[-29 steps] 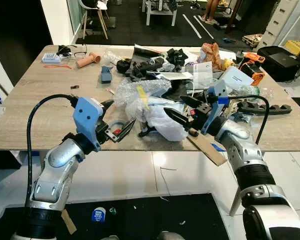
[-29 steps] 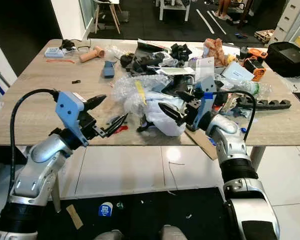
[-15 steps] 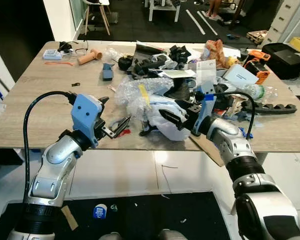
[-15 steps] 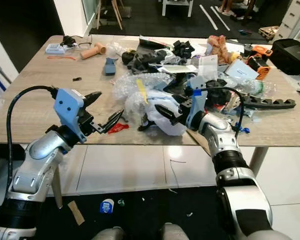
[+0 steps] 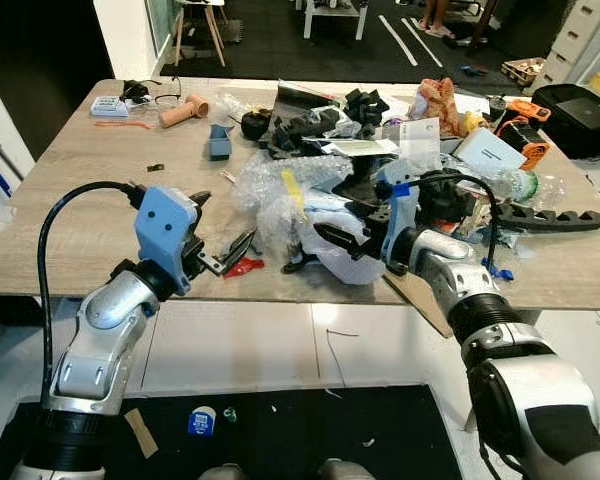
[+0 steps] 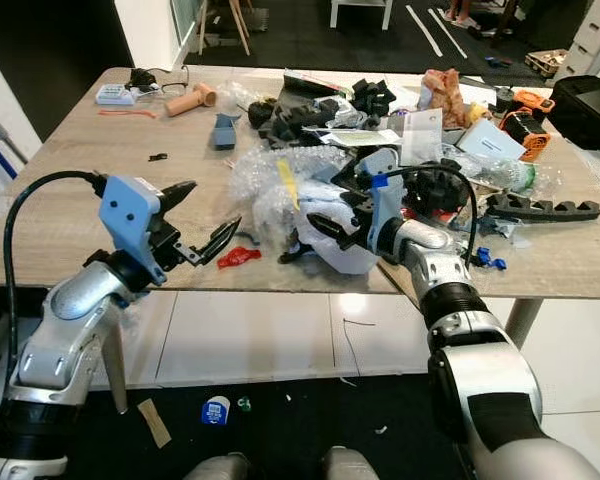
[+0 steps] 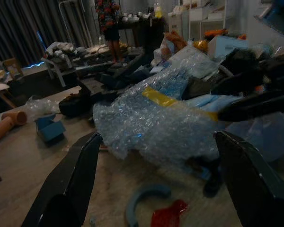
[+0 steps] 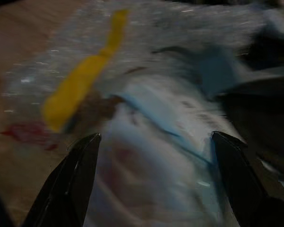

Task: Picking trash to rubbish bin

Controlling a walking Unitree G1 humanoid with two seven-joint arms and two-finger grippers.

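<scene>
- Since a second ago the right gripper [image 5: 342, 225] has come down a little and now sits against the white plastic bag [image 5: 332, 245]; fingers remain spread, nothing between them.
- The right wrist view is motion-blurred, so I judge this arm to be mid-approach. It shows the bag's white-and-blue surface lying between the two black fingers [image 8: 73, 182].
- Judgement: this is the reach phase of the first pick; no trash is lifted yet and no rubbish bin can be pointed to.
- The left gripper [image 5: 223, 226] holds nearly the same place as before, at the near table edge, jaws wide and holding nothing.
- A red scrap [image 5: 242, 267] lies on the wooden table [image 5: 70, 215] just beside the left gripper's lower fingertip, apart from it.
- The bubble wrap [image 7: 151, 123] with its yellow tape strip [image 5: 287, 189] lies just beyond the left gripper, touching the white bag's far-left side.
- Next needs: close the right fingers on a fold of the bag; slack film may slip.
</scene>
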